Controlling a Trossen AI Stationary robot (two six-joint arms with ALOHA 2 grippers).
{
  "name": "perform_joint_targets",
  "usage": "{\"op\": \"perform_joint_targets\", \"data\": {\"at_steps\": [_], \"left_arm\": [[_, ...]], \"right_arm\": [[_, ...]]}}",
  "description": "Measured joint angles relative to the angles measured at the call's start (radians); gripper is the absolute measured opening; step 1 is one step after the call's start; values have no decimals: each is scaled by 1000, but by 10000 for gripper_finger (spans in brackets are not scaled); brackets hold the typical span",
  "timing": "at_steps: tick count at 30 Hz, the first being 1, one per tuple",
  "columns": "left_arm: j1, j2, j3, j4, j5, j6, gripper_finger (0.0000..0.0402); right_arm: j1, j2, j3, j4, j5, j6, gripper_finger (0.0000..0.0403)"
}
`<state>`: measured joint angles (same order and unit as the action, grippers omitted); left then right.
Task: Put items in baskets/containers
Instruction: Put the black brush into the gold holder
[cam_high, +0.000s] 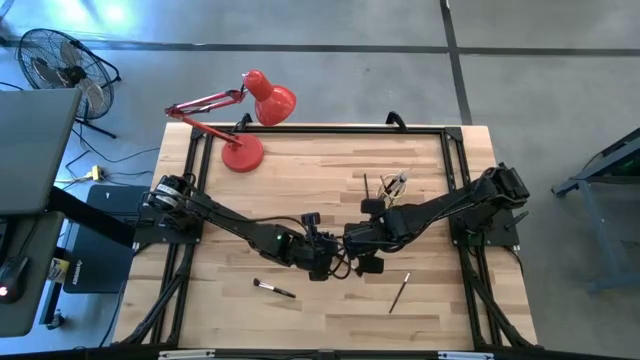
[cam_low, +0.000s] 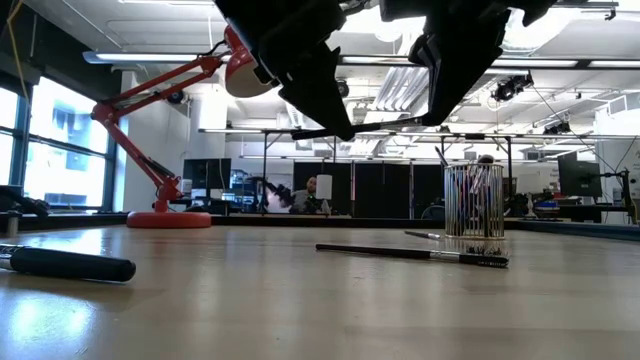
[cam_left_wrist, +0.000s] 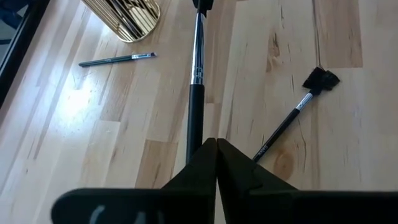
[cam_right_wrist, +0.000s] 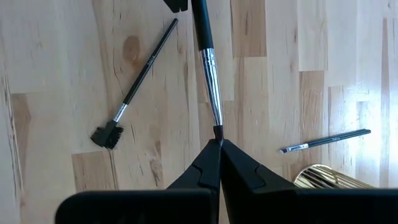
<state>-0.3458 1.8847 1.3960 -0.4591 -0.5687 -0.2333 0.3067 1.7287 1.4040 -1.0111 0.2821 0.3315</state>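
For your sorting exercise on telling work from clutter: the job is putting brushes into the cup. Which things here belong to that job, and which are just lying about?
Belongs to the job:
- held brush, pinched by left tool and right tool
- fan-tipped brush
- thin brush
- wire cup

Just lying about:
- red desk lamp
- floor fan
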Motion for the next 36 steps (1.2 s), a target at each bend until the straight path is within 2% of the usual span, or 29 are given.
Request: {"op": "perform_joint_targets", "data": {"at_steps": [13, 18, 22, 30, 36], "left_arm": [[0, 0, 0, -12, -28, 54, 0], [-1, 0, 0, -17, -96, 120, 0], [-1, 0, 0, -16, -96, 177, 0], [-1, 0, -1, 4, -83, 174, 3], [-1, 0, -1, 36, -75, 177, 23]], "right_arm": [[4, 0, 0, -2, 2, 5, 0], [4, 0, 0, -8, 24, 5, 0], [4, 0, 0, -19, 37, 7, 0], [4, 0, 0, -53, 60, 27, 0], [4, 0, 0, -53, 60, 27, 0]]}}
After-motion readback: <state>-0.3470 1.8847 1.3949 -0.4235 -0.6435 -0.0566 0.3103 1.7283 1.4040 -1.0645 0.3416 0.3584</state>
